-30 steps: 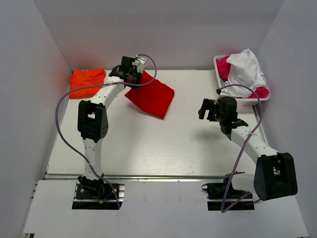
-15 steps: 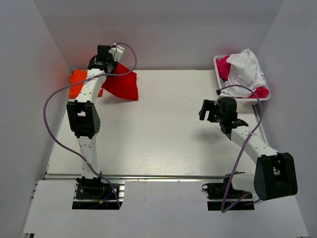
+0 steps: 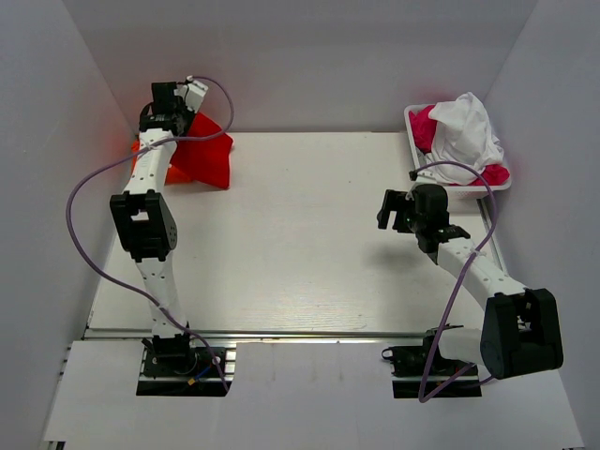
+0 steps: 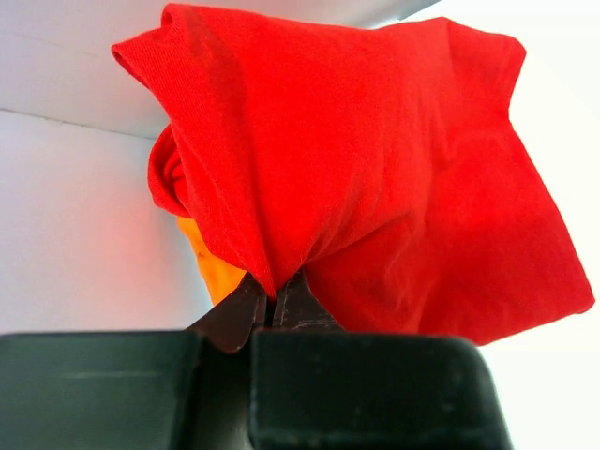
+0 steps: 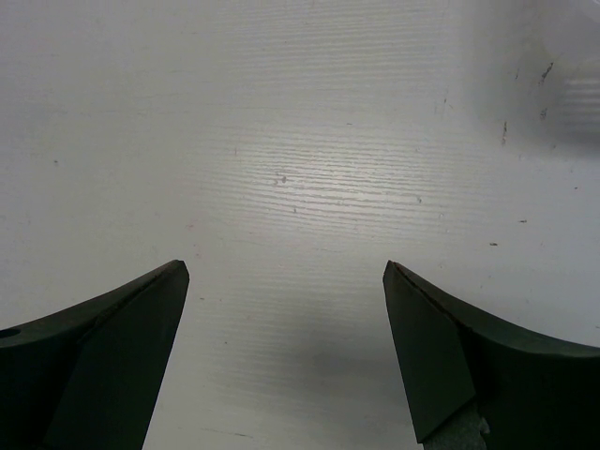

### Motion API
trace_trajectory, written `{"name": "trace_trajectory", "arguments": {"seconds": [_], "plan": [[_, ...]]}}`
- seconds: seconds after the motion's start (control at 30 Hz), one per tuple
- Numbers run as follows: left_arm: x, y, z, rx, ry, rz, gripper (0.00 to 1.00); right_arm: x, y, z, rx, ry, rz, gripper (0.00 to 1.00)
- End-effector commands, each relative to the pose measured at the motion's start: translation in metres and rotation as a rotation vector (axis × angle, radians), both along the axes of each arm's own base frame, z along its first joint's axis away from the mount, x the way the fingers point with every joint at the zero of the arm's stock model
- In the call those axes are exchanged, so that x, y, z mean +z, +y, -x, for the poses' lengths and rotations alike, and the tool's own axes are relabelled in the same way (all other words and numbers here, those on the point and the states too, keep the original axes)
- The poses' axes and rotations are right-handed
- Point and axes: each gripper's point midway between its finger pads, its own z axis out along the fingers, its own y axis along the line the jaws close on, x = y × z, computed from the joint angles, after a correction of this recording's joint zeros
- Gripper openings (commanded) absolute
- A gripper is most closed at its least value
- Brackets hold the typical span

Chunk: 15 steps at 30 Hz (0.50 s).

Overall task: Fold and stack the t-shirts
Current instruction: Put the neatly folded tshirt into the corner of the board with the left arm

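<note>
My left gripper (image 3: 167, 111) is at the far left corner, shut on a fold of the folded red t-shirt (image 3: 202, 155), which hangs from it over the orange t-shirt (image 3: 142, 155). In the left wrist view the red t-shirt (image 4: 394, 159) fills the frame, pinched at my left gripper (image 4: 274, 292), with a strip of the orange t-shirt (image 4: 211, 267) below it. My right gripper (image 3: 386, 208) is open and empty over bare table at the right; the right wrist view shows my right gripper (image 5: 286, 272) with both fingers wide apart.
A white basket (image 3: 412, 122) at the far right corner holds a white cloth (image 3: 464, 127) and pink cloth (image 3: 427, 127). White walls close in the back and both sides. A purple cable (image 3: 80, 192) loops off the left arm.
My left arm has swung left from the table's back middle to the far left corner, carrying the red t-shirt over the orange one. The right arm has not moved.
</note>
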Motion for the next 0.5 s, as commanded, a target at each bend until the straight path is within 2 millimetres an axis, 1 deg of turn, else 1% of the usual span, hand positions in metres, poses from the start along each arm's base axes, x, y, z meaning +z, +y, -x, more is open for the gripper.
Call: {"name": "trace_trajectory", "arguments": {"seconds": [0.0, 0.03, 0.07, 0.1, 0.13, 0.2, 0.23, 0.27, 0.3, 0.33, 0.37, 0.4, 0.43, 0.47], "plan": [[0.083, 0.013, 0.006, -0.002, -0.189, 0.011, 0.00, 0.023, 0.005, -0.014, 0.009, -0.064, -0.021, 0.90], [0.083, 0.013, 0.006, -0.002, -0.190, 0.011, 0.00, 0.021, 0.006, -0.015, 0.011, -0.060, -0.025, 0.90], [0.090, 0.020, 0.007, 0.015, -0.212, 0.017, 0.00, 0.019, 0.008, -0.014, 0.020, -0.055, -0.028, 0.90], [0.090, 0.027, 0.008, 0.027, -0.212, 0.015, 0.00, 0.019, 0.009, -0.014, 0.025, -0.056, -0.029, 0.90], [0.103, 0.027, 0.008, 0.031, -0.245, 0.021, 0.00, 0.017, 0.009, -0.014, 0.025, -0.050, -0.031, 0.90], [0.112, 0.042, 0.008, 0.060, -0.274, 0.024, 0.00, 0.017, 0.010, -0.014, 0.029, -0.053, -0.037, 0.90], [0.116, 0.042, 0.008, 0.064, -0.284, 0.031, 0.00, 0.014, 0.011, -0.015, 0.032, -0.046, -0.035, 0.90], [0.120, 0.053, 0.005, 0.096, -0.305, 0.028, 0.00, 0.015, 0.010, -0.017, 0.027, -0.048, -0.036, 0.90], [0.119, 0.054, 0.003, 0.099, -0.305, 0.027, 0.00, 0.012, 0.012, -0.016, 0.030, -0.039, -0.037, 0.90], [0.113, 0.062, 0.003, 0.117, -0.297, 0.033, 0.00, 0.012, 0.017, -0.016, 0.054, -0.031, -0.055, 0.90], [0.115, 0.062, 0.001, 0.122, -0.310, 0.044, 0.00, 0.011, 0.018, -0.015, 0.058, -0.028, -0.060, 0.90], [0.110, 0.066, 0.000, 0.122, -0.301, 0.048, 0.00, 0.011, 0.021, -0.015, 0.067, -0.027, -0.072, 0.90], [0.103, 0.067, -0.002, 0.122, -0.290, 0.049, 0.00, 0.012, 0.021, -0.016, 0.067, -0.028, -0.075, 0.90], [0.100, 0.076, -0.001, 0.142, -0.292, 0.043, 0.00, 0.010, 0.023, -0.016, 0.070, -0.022, -0.079, 0.90]]}}
